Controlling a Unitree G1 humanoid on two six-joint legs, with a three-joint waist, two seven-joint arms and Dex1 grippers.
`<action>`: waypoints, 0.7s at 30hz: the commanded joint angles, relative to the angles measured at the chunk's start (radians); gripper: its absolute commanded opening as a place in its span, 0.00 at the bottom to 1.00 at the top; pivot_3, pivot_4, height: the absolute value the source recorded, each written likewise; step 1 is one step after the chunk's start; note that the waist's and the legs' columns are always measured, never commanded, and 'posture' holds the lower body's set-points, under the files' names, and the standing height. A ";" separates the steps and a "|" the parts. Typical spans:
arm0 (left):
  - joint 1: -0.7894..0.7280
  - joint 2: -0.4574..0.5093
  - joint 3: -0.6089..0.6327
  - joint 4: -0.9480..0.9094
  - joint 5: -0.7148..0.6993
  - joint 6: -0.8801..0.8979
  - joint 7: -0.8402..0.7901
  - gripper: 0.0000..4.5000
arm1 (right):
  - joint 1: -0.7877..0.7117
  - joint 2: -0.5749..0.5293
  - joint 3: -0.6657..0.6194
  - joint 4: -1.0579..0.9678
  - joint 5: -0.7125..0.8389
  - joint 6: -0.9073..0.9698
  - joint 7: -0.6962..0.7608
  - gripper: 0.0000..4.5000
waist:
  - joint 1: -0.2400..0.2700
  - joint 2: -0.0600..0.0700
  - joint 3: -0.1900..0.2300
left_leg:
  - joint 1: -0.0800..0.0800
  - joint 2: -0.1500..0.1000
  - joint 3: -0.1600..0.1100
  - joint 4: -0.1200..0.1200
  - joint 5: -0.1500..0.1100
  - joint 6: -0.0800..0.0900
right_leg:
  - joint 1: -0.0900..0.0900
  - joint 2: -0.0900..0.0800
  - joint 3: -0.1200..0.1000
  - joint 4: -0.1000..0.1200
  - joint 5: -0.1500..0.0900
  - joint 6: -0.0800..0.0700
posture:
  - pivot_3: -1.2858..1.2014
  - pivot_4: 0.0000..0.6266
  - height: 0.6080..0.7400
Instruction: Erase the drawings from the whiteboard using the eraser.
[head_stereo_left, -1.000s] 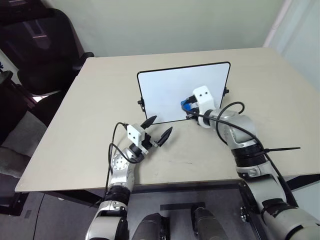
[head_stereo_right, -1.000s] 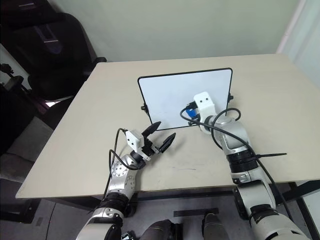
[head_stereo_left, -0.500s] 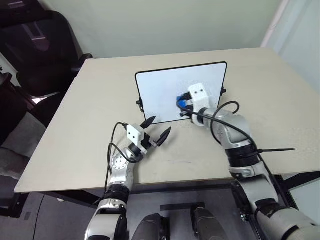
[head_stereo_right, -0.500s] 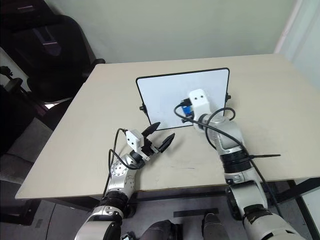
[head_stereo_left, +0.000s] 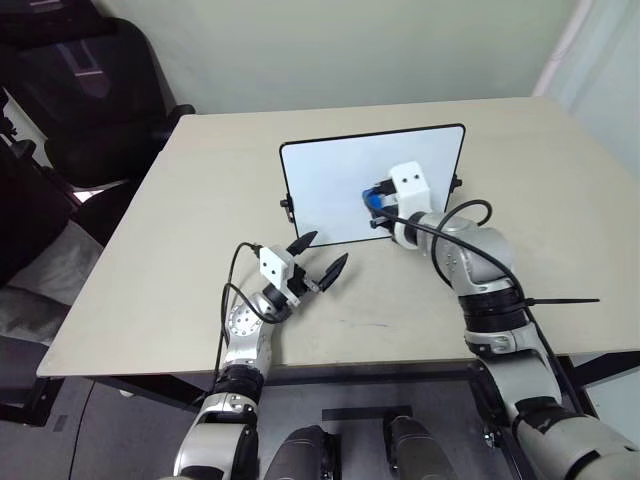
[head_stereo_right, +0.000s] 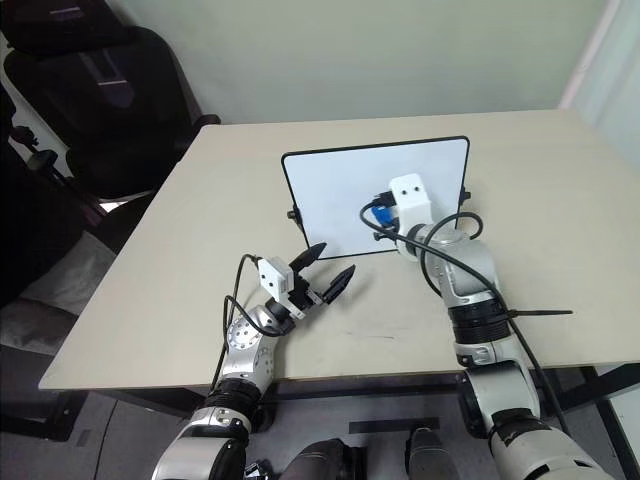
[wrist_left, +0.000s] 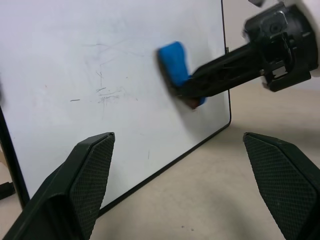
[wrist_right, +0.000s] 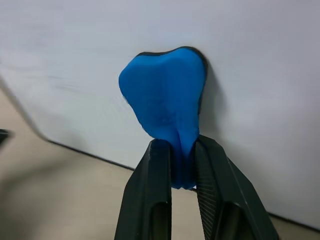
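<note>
The whiteboard (head_stereo_left: 330, 190) stands upright near the middle of the table, leaning slightly back. My right gripper (head_stereo_left: 377, 208) is shut on the blue eraser (head_stereo_left: 373, 199) and presses it flat against the right half of the board's face. Its two black fingers (wrist_right: 160, 200) pinch the eraser (wrist_right: 165, 100) at its lower end. My left gripper (head_stereo_left: 322, 252) is open and empty, low over the table in front of the board's lower left corner. The drawings are out of view; faint grey scratches (wrist_left: 107, 95) mark the board left of the eraser (wrist_left: 174, 64).
The beige table (head_stereo_left: 180, 220) has bare room around the board on all sides. A black chair (head_stereo_left: 90, 90) stands beyond the table's back left corner. The table's near edge runs just below both arms.
My right gripper slid the eraser a little left across the board, then back right and slightly up. The left gripper kept still. The camera view shifted slightly.
</note>
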 joint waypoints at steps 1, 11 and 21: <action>0.024 -0.018 -0.001 0.047 -0.016 -0.021 -0.011 1.00 | -0.026 -0.045 -0.077 0.003 -0.022 -0.027 -0.051 0.10 | -0.002 -0.001 0.000 | 0.000 0.000 0.000 0.000 0.001 0.000 | 0.000 0.000 0.000 0.000 0.000 0.000 | 0.52 0.24 0.90; 0.007 -0.023 -0.004 0.065 -0.009 -0.030 -0.013 1.00 | 0.027 -0.078 -0.086 -0.073 -0.003 0.003 -0.046 0.10 | -0.004 -0.001 0.001 | 0.000 0.000 0.000 0.001 0.002 0.001 | 0.000 0.000 0.001 -0.001 0.002 0.001 | 0.52 0.24 0.90; 0.001 -0.030 0.001 0.081 -0.011 -0.030 -0.013 1.00 | 0.260 -0.133 -0.212 -0.481 0.155 0.182 0.033 0.10 | 0.012 0.000 0.000 | 0.000 0.000 -0.001 -0.001 0.002 0.001 | 0.002 0.000 0.001 -0.001 -0.001 0.006 | 0.52 0.24 0.90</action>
